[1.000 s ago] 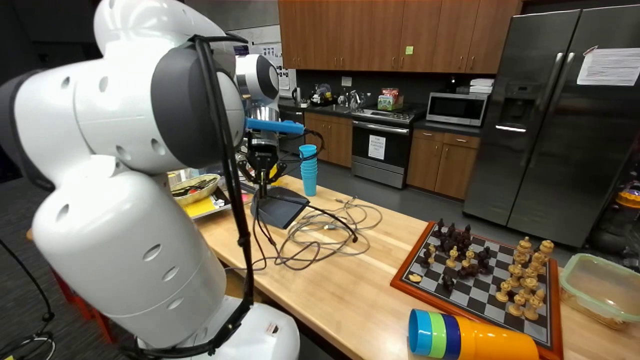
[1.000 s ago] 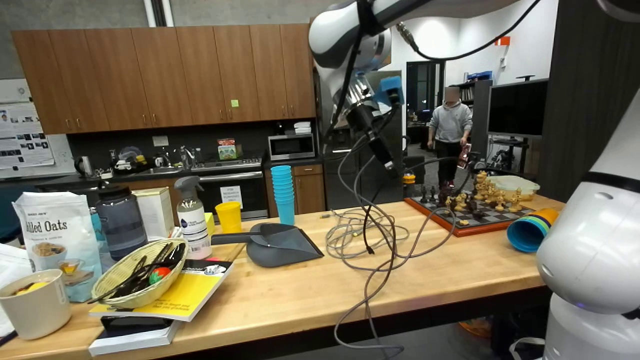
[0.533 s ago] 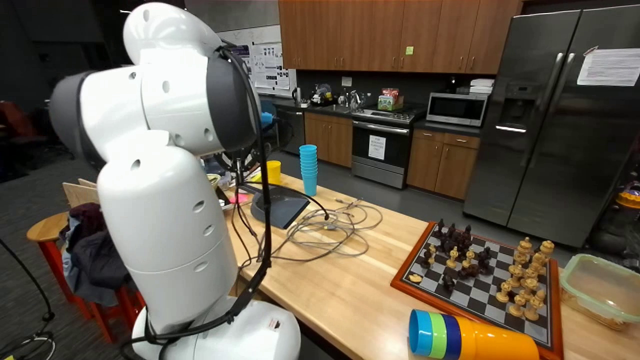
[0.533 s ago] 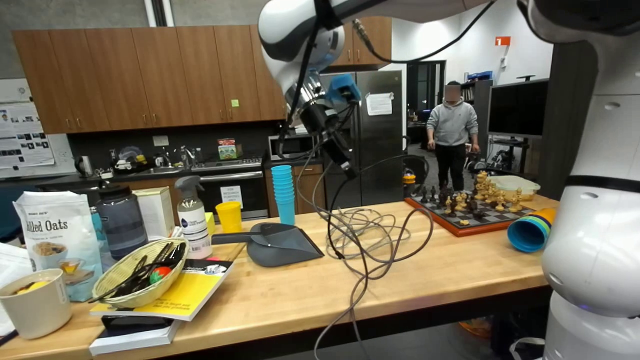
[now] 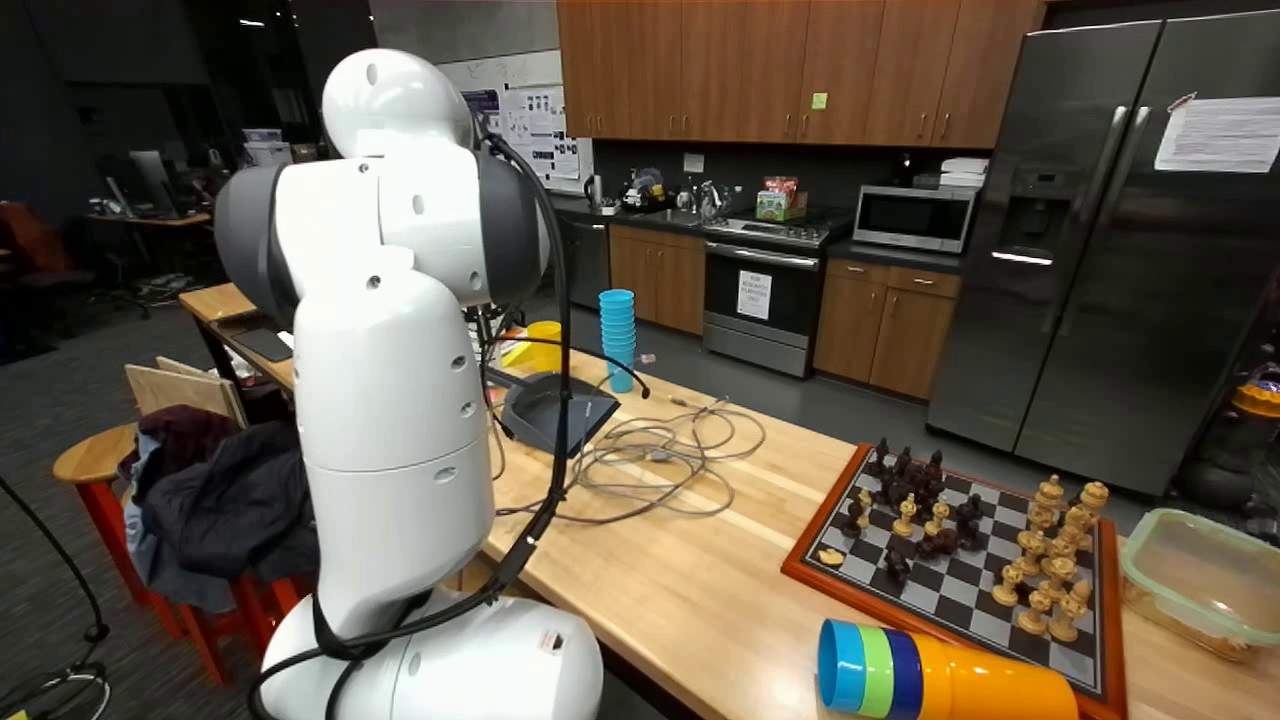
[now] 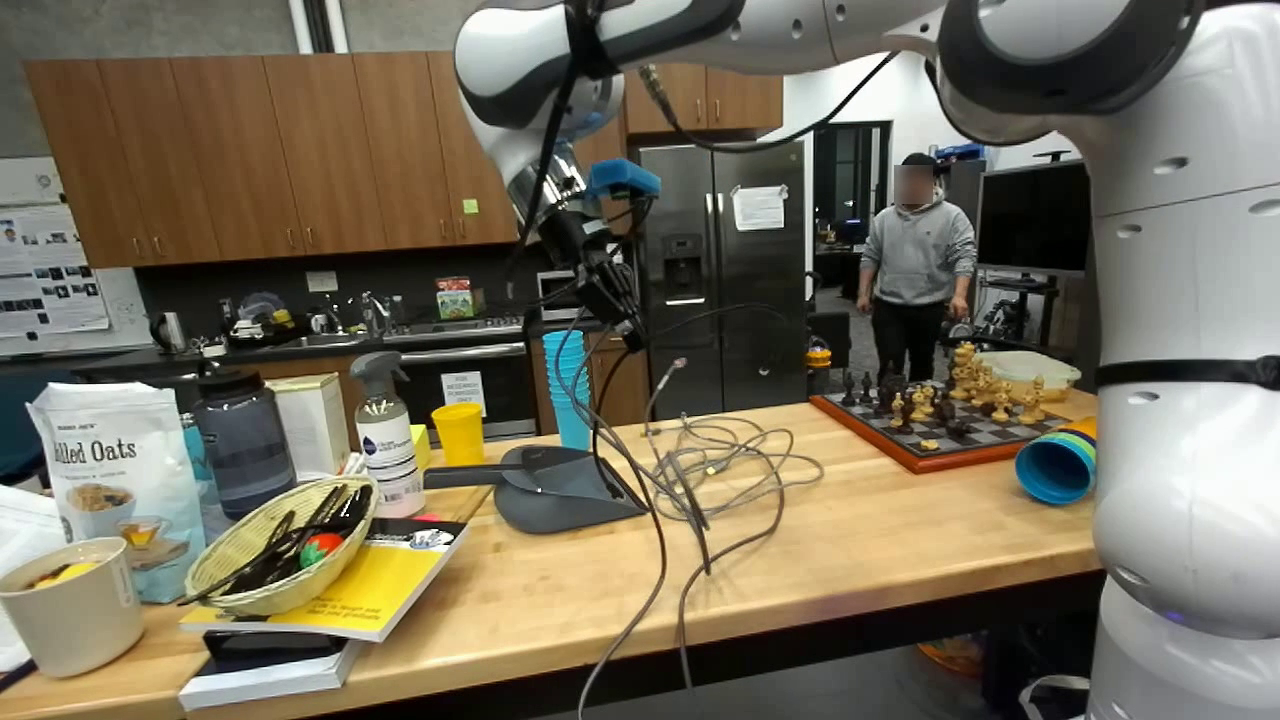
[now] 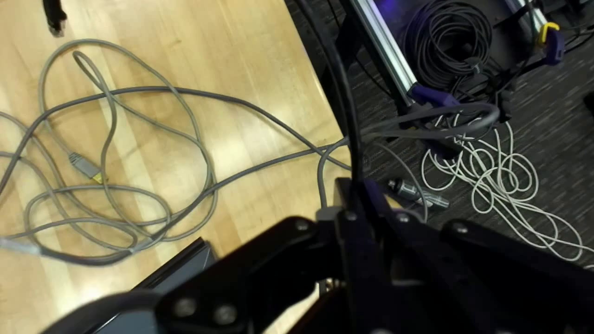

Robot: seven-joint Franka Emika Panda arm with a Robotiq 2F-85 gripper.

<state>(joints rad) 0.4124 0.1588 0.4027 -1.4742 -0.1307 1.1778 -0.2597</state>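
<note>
My gripper (image 7: 357,189) is shut on a thin black cable (image 7: 342,88), which leaves the fingertips and runs up out of the wrist view. In an exterior view the gripper (image 6: 634,338) points down and to the right, raised above the table, with cables trailing beneath it. Loops of grey cable (image 7: 207,160) lie tangled on the wood; part of this grey cable (image 6: 790,470) runs off the front edge. A plug (image 6: 678,364) on a grey cable end sticks up in the air close to the fingertips. The arm hides most of the gripper in an exterior view.
Below the gripper lies a grey dustpan (image 6: 560,492), with a stack of blue cups (image 6: 567,390) and a yellow cup (image 6: 459,434) behind. A spray bottle (image 6: 388,440) and a wicker basket (image 6: 275,550) stand farther left. A chessboard (image 5: 960,560) and lying cups (image 5: 940,670) occupy the other end.
The arm has swung the gripper away from the chessboard toward the dustpan, dragging the cables along. A plug end has lifted off the table. The person in the background has come nearer.
</note>
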